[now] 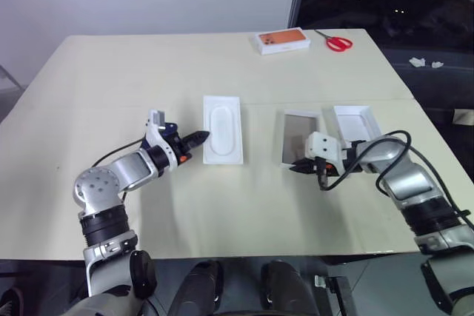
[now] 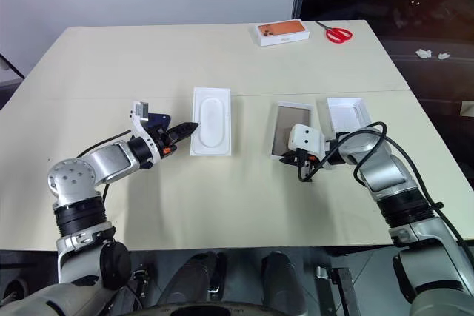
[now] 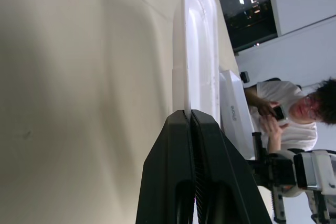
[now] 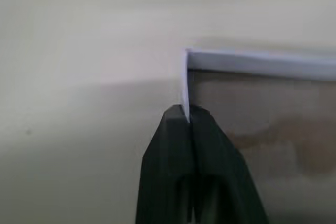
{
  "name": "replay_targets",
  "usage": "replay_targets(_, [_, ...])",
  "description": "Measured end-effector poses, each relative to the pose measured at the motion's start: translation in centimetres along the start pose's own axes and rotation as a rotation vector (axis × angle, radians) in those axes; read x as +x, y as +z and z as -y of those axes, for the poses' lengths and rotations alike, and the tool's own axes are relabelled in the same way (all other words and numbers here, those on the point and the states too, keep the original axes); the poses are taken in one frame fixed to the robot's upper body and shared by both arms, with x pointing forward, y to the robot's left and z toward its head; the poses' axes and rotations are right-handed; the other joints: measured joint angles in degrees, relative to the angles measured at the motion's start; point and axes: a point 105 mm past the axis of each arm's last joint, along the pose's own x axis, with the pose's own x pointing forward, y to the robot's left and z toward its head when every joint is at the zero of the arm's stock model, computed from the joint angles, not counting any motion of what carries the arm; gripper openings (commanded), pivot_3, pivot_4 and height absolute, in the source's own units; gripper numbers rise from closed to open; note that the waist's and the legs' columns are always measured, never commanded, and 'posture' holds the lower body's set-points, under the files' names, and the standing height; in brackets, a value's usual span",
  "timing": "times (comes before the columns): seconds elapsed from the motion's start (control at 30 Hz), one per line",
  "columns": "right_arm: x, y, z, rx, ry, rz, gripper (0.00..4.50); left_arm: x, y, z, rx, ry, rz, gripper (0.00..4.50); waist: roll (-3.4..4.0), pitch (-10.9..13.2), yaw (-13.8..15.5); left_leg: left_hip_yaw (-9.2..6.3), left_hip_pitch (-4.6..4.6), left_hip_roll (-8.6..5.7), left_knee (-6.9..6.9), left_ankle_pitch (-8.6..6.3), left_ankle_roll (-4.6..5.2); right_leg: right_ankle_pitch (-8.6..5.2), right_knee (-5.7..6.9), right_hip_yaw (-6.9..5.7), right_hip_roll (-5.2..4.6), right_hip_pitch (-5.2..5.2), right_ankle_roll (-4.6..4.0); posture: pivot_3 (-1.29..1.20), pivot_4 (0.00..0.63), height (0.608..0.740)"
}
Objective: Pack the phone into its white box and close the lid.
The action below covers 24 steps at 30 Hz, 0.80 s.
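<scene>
Two grippers, both clamped: left gripper pinches the near edge of the white tray, right gripper the corner wall of a second box, likely to steady or shift them. The brownish floor of that box lies just ahead of the right fingers. One hollow lid beyond; far off, one orange box and one pair of scissors.

Left hand pinching white box edge

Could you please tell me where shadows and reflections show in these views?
Left eye view: a soft shadow lies on the table below the left gripper, which pinches the white box. Right wrist view: dull brownish reflections inside the middle box, whose wall the right gripper pinches; shadow beside that wall.
</scene>
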Motion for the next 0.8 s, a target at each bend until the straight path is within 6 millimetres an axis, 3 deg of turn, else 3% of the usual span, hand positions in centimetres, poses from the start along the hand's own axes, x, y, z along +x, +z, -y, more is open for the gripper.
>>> replay_targets(0.23, [5.2, 6.6, -3.6, -0.045, 0.11, 0.209, 0.06, 0.7, 1.0, 1.4, 0.011, -0.034, 0.036, 0.0, -0.03, 0.02, 0.02, -0.01, -0.02, 0.0, 0.03, 0.03, -0.06, 0.0, 0.03, 0.02, 0.01, -0.05, 0.0, 0.0, 0.15, 0.74])
replay_targets(0.33, [5.7, 7.5, -4.0, -0.034, 0.1, 0.23, 0.95, 0.7, 1.0, 1.3, 0.007, -0.029, 0.041, 0.0, -0.05, 0.03, 0.47, -0.05, -0.04, -0.06, 0.14, 0.02, -0.03, 0.0, 0.02, -0.02, -0.02, 0.02, 0.0, 0.0, 0.15, 0.74])
replay_targets(0.5, [5.7, 7.6, -3.7, -0.026, 0.072, 0.226, 3.4, 0.8, 0.0, 1.1, -0.021, -0.026, 0.018, 0.0, -0.05, 0.03, 0.9, -0.04, -0.04, -0.07, 0.15, -0.02, 0.03, 0.0, 0.02, -0.01, -0.01, 0.0, 0.0, 0.0, 0.15, 0.74])
replay_targets(0.67, [3.2, 6.3, -2.6, -0.012, 0.048, 0.18, 3.4, 1.2, -1.2, 1.4, -0.029, -0.031, -0.009, 0.0, -0.06, 0.03, 1.26, -0.01, -0.05, -0.08, 0.17, -0.05, 0.08, 0.0, 0.01, 0.01, -0.04, 0.03, 0.0, 0.0, 0.15, 0.74])
replay_targets(0.8, [-1.4, 2.8, -0.6, 0.0, -0.016, 0.043, 3.4, 1.5, -2.8, 1.1, -0.037, -0.012, -0.052, 0.0, -0.11, 0.06, 1.39, -0.01, -0.06, -0.08, 0.18, -0.19, 0.32, 0.0, -0.04, -0.02, -0.05, 0.09, 0.0, 0.0, 0.15, 0.74])
